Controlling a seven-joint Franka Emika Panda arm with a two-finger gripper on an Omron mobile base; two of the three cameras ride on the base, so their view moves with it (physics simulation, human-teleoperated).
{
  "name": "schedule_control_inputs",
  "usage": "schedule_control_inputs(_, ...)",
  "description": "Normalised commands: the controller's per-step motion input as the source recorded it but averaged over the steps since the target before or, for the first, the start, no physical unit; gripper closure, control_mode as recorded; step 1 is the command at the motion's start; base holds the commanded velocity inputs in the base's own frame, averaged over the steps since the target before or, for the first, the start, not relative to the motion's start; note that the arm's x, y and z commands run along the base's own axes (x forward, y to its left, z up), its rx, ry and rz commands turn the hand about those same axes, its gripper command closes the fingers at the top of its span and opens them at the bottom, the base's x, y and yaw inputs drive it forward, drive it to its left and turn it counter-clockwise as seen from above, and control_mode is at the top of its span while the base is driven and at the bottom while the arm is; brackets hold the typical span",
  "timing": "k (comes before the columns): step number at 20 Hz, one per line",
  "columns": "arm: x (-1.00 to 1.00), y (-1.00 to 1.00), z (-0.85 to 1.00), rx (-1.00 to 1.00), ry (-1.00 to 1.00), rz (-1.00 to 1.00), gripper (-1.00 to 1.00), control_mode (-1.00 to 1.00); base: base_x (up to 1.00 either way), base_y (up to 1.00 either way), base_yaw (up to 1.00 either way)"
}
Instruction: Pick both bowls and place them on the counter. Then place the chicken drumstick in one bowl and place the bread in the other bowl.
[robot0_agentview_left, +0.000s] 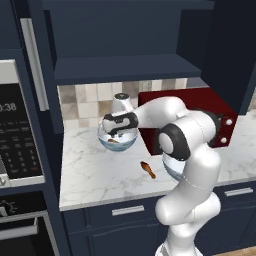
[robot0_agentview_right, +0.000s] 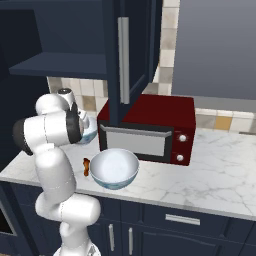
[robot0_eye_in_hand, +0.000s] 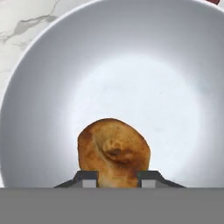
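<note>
Gripping the small round golden-brown bun (robot0_eye_in_hand: 114, 151) from both sides, claw (robot0_eye_in_hand: 117, 177) clenched on it, just above the pale inside of a round white porcelain bowl with blue-teal pattern (robot0_eye_in_hand: 175, 65). Standing on the white marble worktop (robot0_agentview_left: 95, 175), just left of a dark red microwave (robot0_agentview_right: 170, 107). Lying bare on the marble between the two bowls, the small brown chicken drumstick (robot0_agentview_left: 147, 169), long axis slanting from back-left to front-right. Half hidden behind the arm from the left; shown whole from the right, the matching second bowl (robot0_agentview_right: 114, 168), nothing inside.
</note>
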Motion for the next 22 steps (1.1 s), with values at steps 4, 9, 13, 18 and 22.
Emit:
schedule_control_inputs(4, 0.18, 0.03, -0.16, -0.01, 0.04, 0.03, 1.0, -1.0, 0.0, 0.0, 0.0)
schedule_control_inputs(9, 0.15, 0.0, -0.1, 0.0, 0.03, 0.04, 1.0, -1.0, 0.0, 0.0, 0.0)
schedule_control_inputs(13, -0.02, -0.01, 0.07, 0.0, 0.0, 0.05, -1.0, -1.0, 0.0, 0.0, 0.0)
schedule_control_inputs(18, -0.28, -0.04, 0.12, 0.0, 0.0, 0.05, -1.0, -1.0, 0.0, 0.0, 0.0)
schedule_control_inputs(22, -0.48, -0.13, 0.24, 0.0, -0.05, 0.06, -1.0, -1.0, 0.0, 0.0, 0.0)
